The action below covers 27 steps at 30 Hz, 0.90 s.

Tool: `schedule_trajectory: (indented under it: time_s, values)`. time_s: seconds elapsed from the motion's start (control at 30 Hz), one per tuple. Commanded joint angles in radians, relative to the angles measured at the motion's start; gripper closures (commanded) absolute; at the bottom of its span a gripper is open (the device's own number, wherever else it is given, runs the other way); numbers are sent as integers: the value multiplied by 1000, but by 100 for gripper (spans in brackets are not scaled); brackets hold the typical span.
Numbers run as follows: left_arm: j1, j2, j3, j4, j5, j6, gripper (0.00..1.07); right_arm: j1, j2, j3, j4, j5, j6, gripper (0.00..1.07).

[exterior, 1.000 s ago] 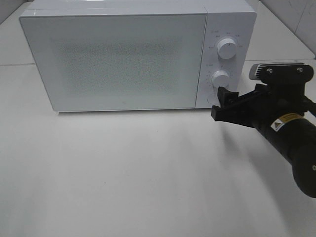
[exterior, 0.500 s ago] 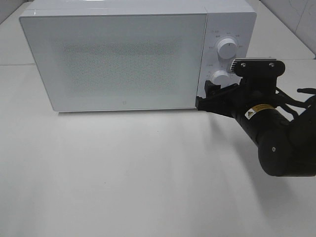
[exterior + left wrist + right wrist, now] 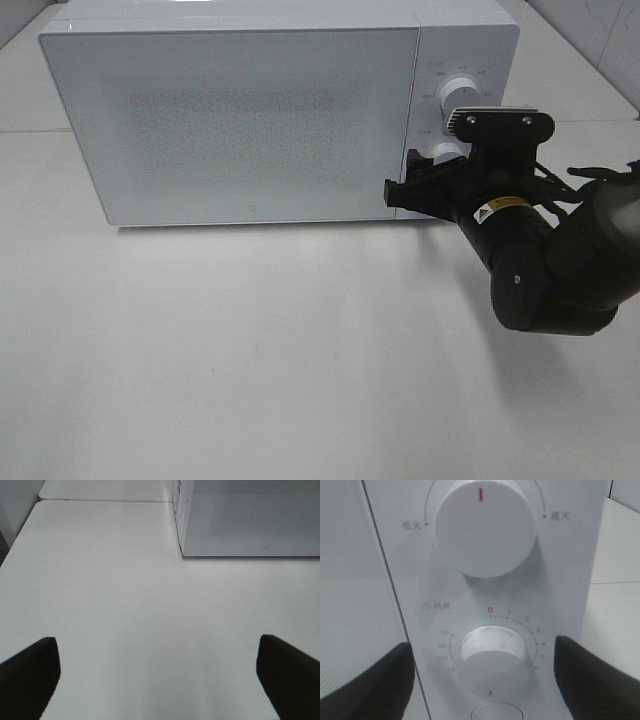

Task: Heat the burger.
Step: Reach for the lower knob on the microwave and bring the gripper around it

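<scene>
None of the three views shows the burger; where it sits cannot be told. The white microwave (image 3: 240, 110) stands on the white table (image 3: 125, 605) with its door (image 3: 230, 120) shut. The right gripper (image 3: 403, 175) is up against the control panel, jaws wide, one finger on each side of the timer dial (image 3: 492, 665) and clear of it. The power dial (image 3: 485, 530) is above. The left gripper (image 3: 159, 680) hangs over bare table, jaws wide, holding nothing.
</scene>
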Motion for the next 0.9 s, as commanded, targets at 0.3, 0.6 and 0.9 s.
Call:
schedule_trajectory:
  time_s: [0.3,0.6,0.9]
  values:
    - [-6,-16,4,-3,-14,0,6,1,36,-42,29,-126,-18,31]
    - [-6,-16,4,-3,-14,0,6,1,40,-42,45,-137,-18,31]
    - [-6,-16,4,-3,-14,0,6,1,55,-76,40,-142,-46,31]
